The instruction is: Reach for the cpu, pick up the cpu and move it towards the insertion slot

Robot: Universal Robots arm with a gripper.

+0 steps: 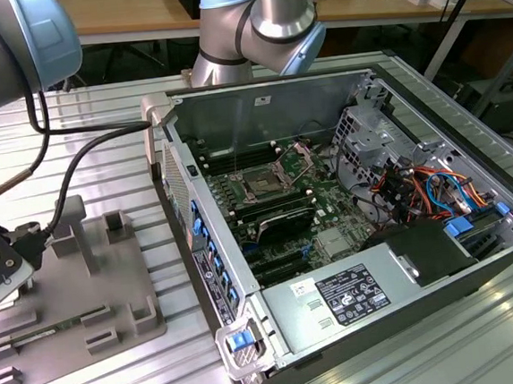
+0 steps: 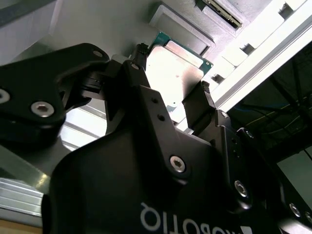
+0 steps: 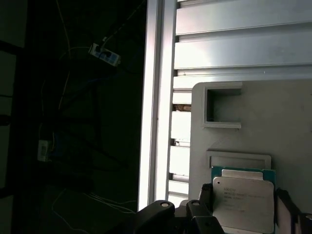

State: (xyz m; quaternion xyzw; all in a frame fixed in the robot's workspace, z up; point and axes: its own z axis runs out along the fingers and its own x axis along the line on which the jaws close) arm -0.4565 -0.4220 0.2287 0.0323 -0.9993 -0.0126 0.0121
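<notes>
Gripper (image 2: 170,73) sits low over the grey tray (image 1: 112,285) at the exterior view's left, well apart from the insertion slot (image 1: 262,182) inside the open PC case (image 1: 382,91) to the right. The cpu (image 3: 243,200) is held above its tray pocket, silvery lid up. Jaws are spread approx to chip width w/ one of the fingers (image 3: 204,197) on each side; the chip is clamped and lifted off the tray. Step in hand looks like the lift off the tray. To do it well: keep the chip centred btwn the pads, squeeze square on opposite edges, light force, and keep it level so it doesn't tilt or catch on the tray ridges.
</notes>
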